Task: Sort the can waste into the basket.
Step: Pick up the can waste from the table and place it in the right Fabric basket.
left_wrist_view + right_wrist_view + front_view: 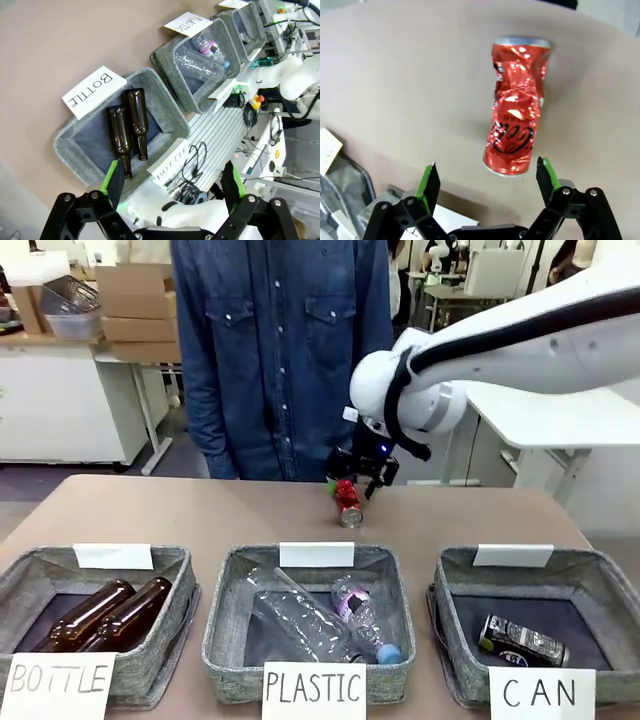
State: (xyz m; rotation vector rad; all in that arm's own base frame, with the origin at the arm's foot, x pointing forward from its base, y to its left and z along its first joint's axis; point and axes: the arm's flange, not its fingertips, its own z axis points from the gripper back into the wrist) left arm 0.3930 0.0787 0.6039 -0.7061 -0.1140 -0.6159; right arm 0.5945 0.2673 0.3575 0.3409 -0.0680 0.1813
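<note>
A brown table [150,515] is shared with a person in a denim shirt [280,350] standing at its far side. The dented red can [348,502] is seen lying on the table beyond the PLASTIC bin [310,625]. The right gripper [358,480] is held just above it, jaws spread wide, nothing grasped. The silver-and-black can [520,640] is found inside the CAN basket [590,580]. The left gripper [175,187] is held open and empty off to the left of the BOTTLE bin [75,135].
</note>
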